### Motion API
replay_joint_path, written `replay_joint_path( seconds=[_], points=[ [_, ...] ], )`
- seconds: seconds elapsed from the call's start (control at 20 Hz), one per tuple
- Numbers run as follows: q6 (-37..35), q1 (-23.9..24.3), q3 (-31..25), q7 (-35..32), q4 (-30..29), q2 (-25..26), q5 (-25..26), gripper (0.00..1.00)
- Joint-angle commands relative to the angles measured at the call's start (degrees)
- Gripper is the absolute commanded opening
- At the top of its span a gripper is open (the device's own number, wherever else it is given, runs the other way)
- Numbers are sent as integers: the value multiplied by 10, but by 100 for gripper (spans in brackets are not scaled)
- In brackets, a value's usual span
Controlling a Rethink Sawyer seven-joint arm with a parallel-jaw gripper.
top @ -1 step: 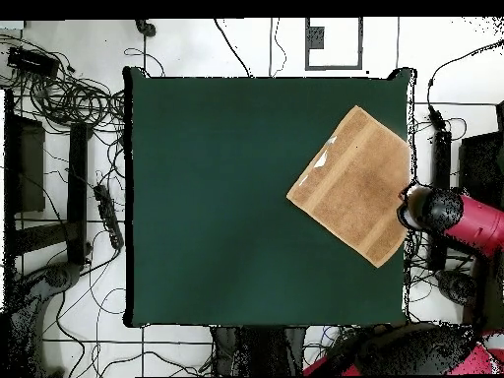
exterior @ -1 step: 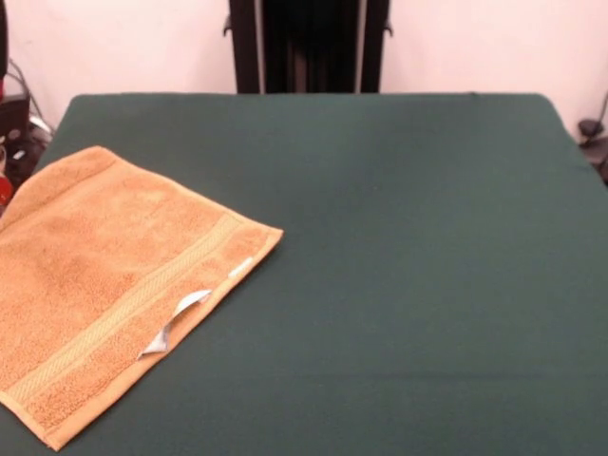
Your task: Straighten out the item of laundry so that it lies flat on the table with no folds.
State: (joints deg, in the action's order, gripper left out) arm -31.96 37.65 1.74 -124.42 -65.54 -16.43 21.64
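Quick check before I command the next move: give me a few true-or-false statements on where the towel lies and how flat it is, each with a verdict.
1. The towel lies spread out with no large fold showing. True.
2. The towel sits in the middle of the table. False: it lies at one side, reaching the table's edge in the overhead view.
3. A small white tag shows at the towel's banded edge. True.
4. The towel's edges run parallel to the table's edges. False: it lies turned at an angle.
5. The gripper is pressing down on the towel's middle. False: nothing rests on the towel's middle; only the arm shows, beside the table.
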Motion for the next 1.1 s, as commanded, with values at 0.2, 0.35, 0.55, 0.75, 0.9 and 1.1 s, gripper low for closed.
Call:
replay_joint_path(
  seconds=[0.2, 0.35, 0.55, 0.75, 0.9, 1.1],
  points=[
    [-73, -29, -90, 119, -46, -6, 8, 100],
    [-85, -34, -91, 113, -47, -14, 5, 100],
    [-108, -36, -99, 107, -52, -27, -4, 100],
    [-126, -39, -103, 106, -53, -39, -6, 100],
    [-132, -40, -106, 112, -42, -37, 0, 100],
    [-132, -37, -111, 122, -27, -31, 9, 100]
  ],
)
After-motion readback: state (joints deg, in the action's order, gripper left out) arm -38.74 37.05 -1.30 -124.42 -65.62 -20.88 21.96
